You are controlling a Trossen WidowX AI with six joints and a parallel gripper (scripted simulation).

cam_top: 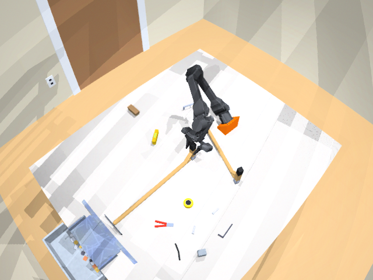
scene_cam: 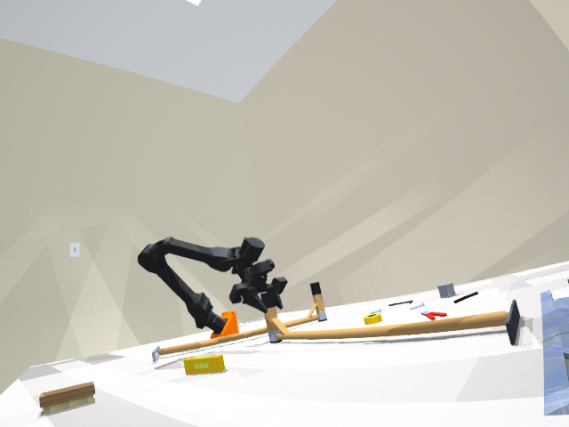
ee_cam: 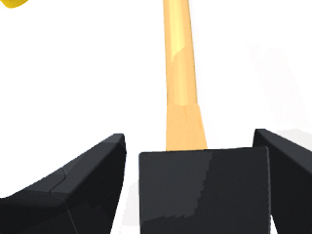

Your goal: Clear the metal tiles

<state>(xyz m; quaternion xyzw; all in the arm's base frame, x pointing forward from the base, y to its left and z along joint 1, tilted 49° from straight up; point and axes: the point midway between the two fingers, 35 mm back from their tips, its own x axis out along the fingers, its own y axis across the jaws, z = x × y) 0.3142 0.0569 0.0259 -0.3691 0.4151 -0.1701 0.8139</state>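
My gripper (cam_top: pixel 192 147) (scene_cam: pixel 271 301) (ee_cam: pixel 190 140) is open, its fingers either side of the scraper's black upright grip block (ee_cam: pixel 205 195), with a gap only on the left in the wrist view. The long scraper (cam_top: pixel 152 191) (scene_cam: pixel 395 329) (ee_cam: pixel 180 58) lies along the table, its dark blade (cam_top: pixel 118 230) (scene_cam: pixel 512 322) upright near the blue panel. The grey catch box (cam_top: pixel 50 234) is at the lower left. Several small tiles (cam_top: pixel 85 258) form a row along the see-through blue sheet's far edge; whether they rest on the box floor is unclear. The steel plate cannot be made out for certain.
A shorter wooden-handled tool (cam_top: pixel 221 151) (scene_cam: pixel 206 343) lies beside the arm's orange base (cam_top: pixel 228 125) (scene_cam: pixel 230 324). Also on the table are a yellow level (cam_top: pixel 155 137) (scene_cam: pixel 204 364), a brush (cam_top: pixel 133 109) (scene_cam: pixel 67 396), yellow tape (cam_top: pixel 188 203) (scene_cam: pixel 372 318) and red-handled pliers (cam_top: pixel 160 222) (scene_cam: pixel 434 315).
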